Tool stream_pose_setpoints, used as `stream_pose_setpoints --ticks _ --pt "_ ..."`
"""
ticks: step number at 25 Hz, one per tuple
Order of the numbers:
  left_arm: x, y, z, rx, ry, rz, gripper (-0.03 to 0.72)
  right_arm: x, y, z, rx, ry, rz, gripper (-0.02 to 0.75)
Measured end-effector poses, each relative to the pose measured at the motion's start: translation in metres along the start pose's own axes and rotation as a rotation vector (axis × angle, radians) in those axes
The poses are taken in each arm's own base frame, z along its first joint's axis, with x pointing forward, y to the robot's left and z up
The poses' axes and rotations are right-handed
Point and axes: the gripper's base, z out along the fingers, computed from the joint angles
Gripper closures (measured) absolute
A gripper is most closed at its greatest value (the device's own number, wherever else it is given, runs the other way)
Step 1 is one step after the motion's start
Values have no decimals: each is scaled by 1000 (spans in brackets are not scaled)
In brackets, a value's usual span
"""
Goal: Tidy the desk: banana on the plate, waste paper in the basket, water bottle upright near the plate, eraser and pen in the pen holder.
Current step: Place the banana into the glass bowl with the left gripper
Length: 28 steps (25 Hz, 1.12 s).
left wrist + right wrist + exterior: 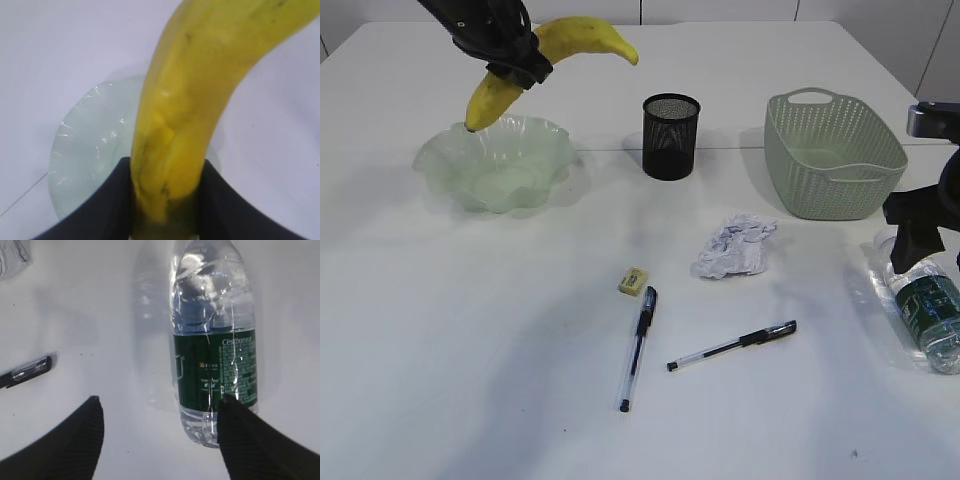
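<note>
Exterior view: I see my left gripper [510,62] clamped on the long curved yellow banana [582,42], above the pale green wavy plate [440,160] at 10 o'clock.
Left wrist view: My fingers [100,210] squeeze the banana's [200,100] lower end. I think it is soft, so hold gently.
Right wrist view: My right gripper [160,435] is wide apart over the lying clear water bottle [215,365] at 3 o'clock. It looks slippery and round; I'd grab its green label.
</note>
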Motion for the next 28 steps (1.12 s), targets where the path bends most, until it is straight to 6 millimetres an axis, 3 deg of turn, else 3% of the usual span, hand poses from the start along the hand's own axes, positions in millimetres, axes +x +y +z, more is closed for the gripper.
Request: stream_pose_setpoints --ticks 8,12,22,28 --pt "9 27 6 -17 -30 -134 462 0 0 0 0 0 0 210" --pt "10 28 13 -15 -38 -145 462 0 0 0 0 -2 0 210" --pt "31 19 63 7 32 -146 462 -1 0 0 -1 -12 0 210" --pt "50 31 86 -5 68 -174 462 -1 0 0 -1 -16 0 210"
